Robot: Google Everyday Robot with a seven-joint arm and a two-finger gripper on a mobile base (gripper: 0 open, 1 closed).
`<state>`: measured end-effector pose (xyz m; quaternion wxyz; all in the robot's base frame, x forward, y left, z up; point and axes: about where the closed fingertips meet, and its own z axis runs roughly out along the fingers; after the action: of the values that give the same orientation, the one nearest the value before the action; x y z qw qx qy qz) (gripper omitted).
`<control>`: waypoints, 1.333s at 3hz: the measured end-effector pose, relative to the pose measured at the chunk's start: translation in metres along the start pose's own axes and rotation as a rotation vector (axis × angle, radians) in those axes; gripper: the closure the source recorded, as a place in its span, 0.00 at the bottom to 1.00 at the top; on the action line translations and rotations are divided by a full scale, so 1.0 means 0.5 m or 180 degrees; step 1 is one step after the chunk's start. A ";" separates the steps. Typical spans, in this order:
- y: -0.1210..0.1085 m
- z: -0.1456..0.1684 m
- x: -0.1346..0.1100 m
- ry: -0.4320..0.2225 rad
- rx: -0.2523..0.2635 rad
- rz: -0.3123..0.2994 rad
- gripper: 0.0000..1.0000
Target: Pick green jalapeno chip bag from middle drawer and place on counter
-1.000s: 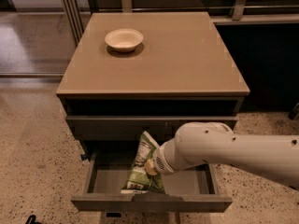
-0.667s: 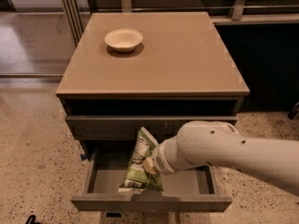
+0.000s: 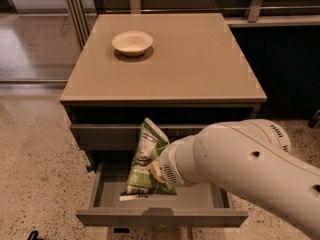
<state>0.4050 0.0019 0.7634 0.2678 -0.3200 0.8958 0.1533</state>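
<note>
The green jalapeno chip bag (image 3: 146, 156) hangs upright and crinkled, its lower edge just above the tray of the open middle drawer (image 3: 200, 198) and its top in front of the closed drawer above. My gripper (image 3: 156, 173) is at the end of the large white arm, pressed against the bag's right side, shut on the bag and holding it up. The arm hides most of the gripper. The tan counter (image 3: 200, 59) lies above, and the bag is still below its front edge.
A cream round bowl (image 3: 132, 42) sits on the counter's back left. The closed upper drawer front (image 3: 100, 134) is just behind the bag. My white arm (image 3: 250, 174) covers the drawer's right part. Speckled floor lies to the left and a dark cabinet to the right.
The bag has risen with my gripper: its top has moved up from the drawer opening to the level of the upper drawer front. The arm has moved up and closer to the camera.
</note>
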 end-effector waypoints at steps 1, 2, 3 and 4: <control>0.031 -0.096 -0.066 -0.0147 0.0195 -0.0188 1.00; 0.030 -0.096 -0.066 -0.0148 0.0196 -0.0187 1.00; 0.011 -0.105 -0.077 -0.0255 0.0293 -0.0132 1.00; -0.046 -0.167 -0.131 -0.0426 0.0639 -0.0110 1.00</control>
<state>0.4307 -0.0203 0.8666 0.3603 -0.2960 0.8811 0.0793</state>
